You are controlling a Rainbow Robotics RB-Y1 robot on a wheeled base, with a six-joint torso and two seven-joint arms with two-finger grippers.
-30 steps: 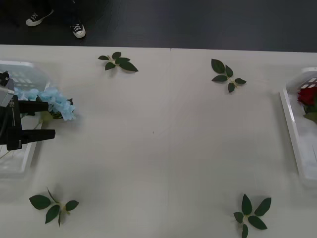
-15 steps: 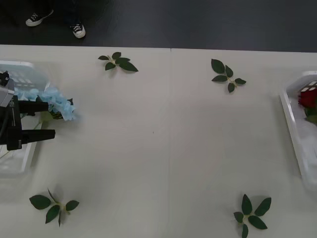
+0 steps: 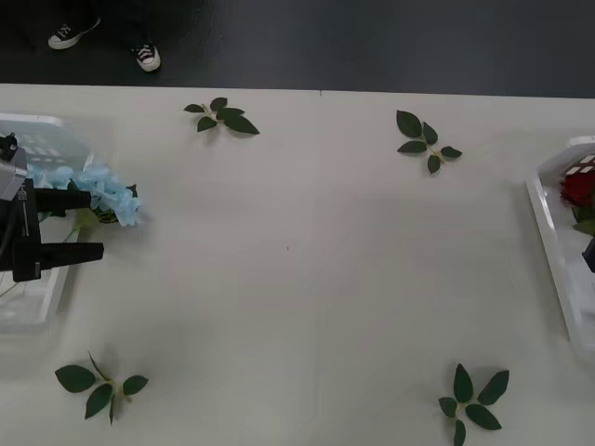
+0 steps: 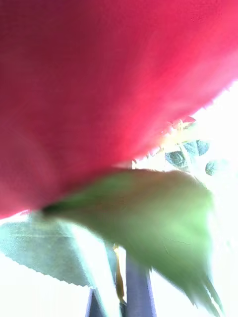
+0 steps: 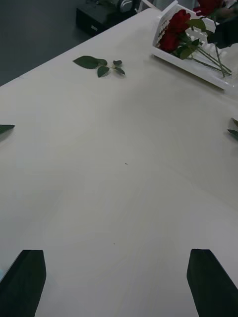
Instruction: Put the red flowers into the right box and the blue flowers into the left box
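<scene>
Sorted: blue flowers (image 3: 100,190) in left box (image 3: 37,311), red flowers (image 3: 577,189) in right box (image 3: 550,243); my left pincer (image 3: 82,224) open, right's grip on a red flower untellable.

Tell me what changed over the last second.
The right gripper came down to the right box at the table's right edge, holding a red flower, and a dark part appeared at that edge. The left gripper, open beside the blue flowers at the left box, stayed put.
</scene>
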